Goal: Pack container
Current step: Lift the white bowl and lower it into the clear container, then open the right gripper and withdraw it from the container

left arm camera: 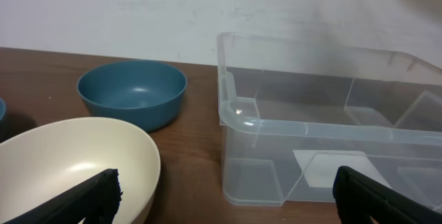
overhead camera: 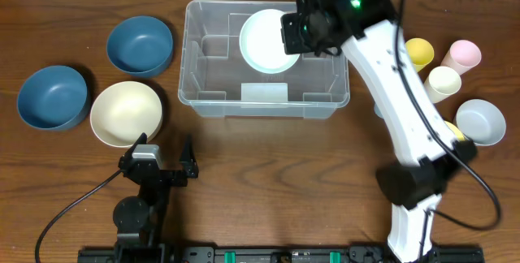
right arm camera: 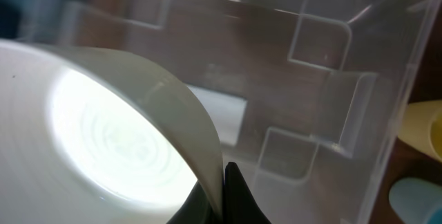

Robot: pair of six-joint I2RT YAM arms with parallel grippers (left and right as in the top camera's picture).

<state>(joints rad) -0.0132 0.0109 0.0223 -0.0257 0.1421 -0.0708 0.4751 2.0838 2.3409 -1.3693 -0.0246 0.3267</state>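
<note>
Container [overhead camera: 211, 107] stands upright on the table [overhead camera: 268, 165], centre rear. Right gripper [right arm camera: 222, 186] is clamped on the rim of a white bowl [overhead camera: 262, 44], held tilted over the container's middle. Left gripper [overhead camera: 160, 165] is empty with its jaws wide apart, just beside a cream bowl [overhead camera: 126, 113].

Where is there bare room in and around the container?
Free: container floor left of the white bowl in the right gripper; table in front of the container. Crowded: cream bowl, blue bowls at left; cups at right.
</note>
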